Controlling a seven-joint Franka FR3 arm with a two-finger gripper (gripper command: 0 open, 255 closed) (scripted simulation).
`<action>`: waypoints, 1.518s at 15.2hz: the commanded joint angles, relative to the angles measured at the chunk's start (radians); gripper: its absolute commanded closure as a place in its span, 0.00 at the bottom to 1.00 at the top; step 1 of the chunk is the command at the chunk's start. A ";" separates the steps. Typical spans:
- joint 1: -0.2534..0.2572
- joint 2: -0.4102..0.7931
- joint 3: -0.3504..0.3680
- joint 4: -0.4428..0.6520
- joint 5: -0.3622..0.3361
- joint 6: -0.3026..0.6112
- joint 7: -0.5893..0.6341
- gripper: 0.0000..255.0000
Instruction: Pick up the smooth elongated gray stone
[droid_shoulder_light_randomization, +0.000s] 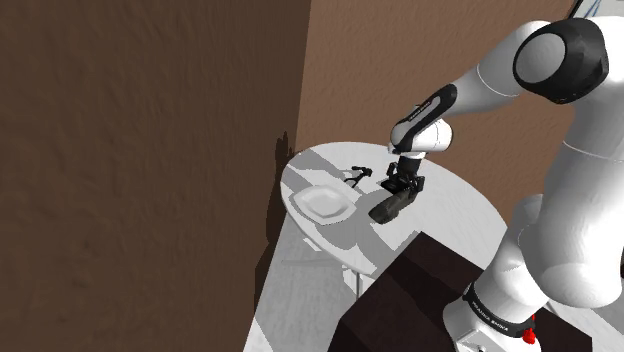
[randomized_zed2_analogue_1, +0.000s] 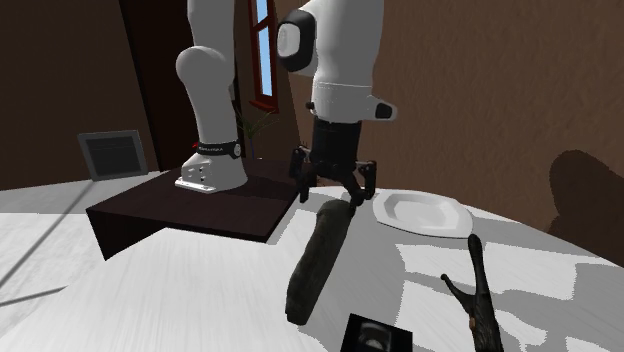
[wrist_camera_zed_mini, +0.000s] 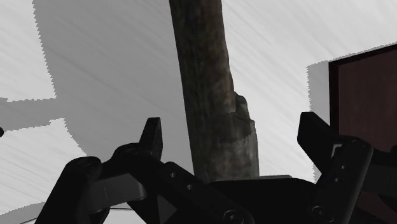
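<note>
While my own camera looks along one dark grey stone (wrist_camera_zed_mini: 207, 95) lying between my spread fingers (wrist_camera_zed_mini: 153, 137), neither of which touches it, the second exterior view shows more. There the stone lies flat on the white tabletop (randomized_zed2_analogue_1: 150, 290), one end under me near the dark brown stand (randomized_zed2_analogue_1: 200, 210), the other pointing away from it. That view also counts one white plate (randomized_zed2_analogue_1: 420, 212) near the stone and one dark twig-like piece (randomized_zed2_analogue_1: 478, 295) apart from both. The shoulder view shows the tabletop is round and stands beside a brown wall (droid_shoulder_light_randomization: 150, 150).
</note>
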 joint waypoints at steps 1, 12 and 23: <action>-0.022 0.040 0.025 0.003 0.052 0.022 -0.046 0.00; -0.073 0.119 0.090 0.007 0.151 0.071 -0.113 1.00; -0.007 0.016 0.006 0.003 0.021 0.006 -0.025 1.00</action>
